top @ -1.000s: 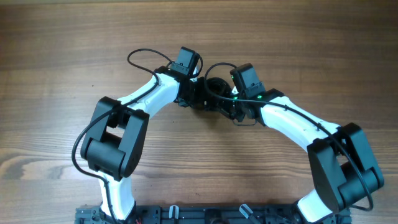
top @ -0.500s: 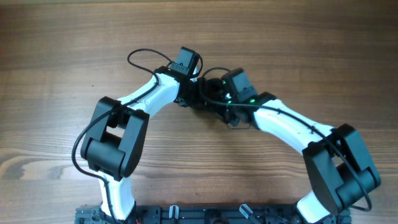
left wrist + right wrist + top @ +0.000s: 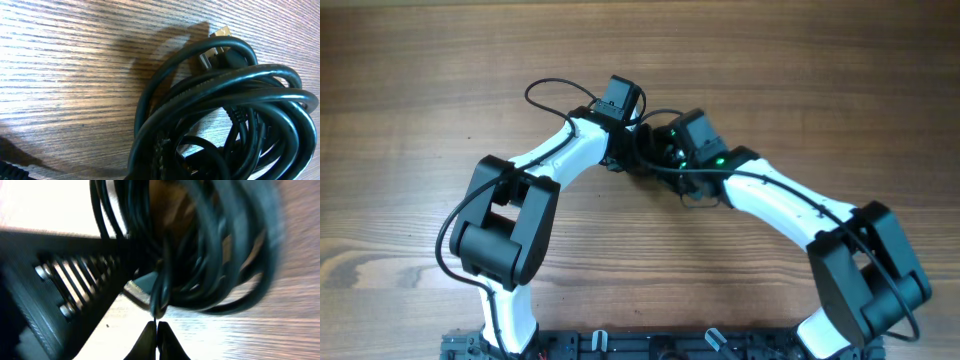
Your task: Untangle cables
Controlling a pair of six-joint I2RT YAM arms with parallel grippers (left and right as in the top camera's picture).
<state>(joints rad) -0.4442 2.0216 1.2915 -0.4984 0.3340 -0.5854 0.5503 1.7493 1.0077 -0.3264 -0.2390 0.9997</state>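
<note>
The cables [image 3: 658,143] lie bunched in a tight coil on the wooden table [image 3: 800,70], between the two wrists. The right gripper [image 3: 156,332] has its fingertips pressed together just below a loop and a metal plug [image 3: 139,291]. The left gripper [image 3: 634,158] is closed beside the coil; whether it pinches a strand cannot be told

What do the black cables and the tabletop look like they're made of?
Cables: probably rubber or PVC jacket, smooth, glossy, with bright highlights along the strands. Plug tip: looks metallic. Table: wood or wood-look laminate, visible grain; can't tell which.
</note>
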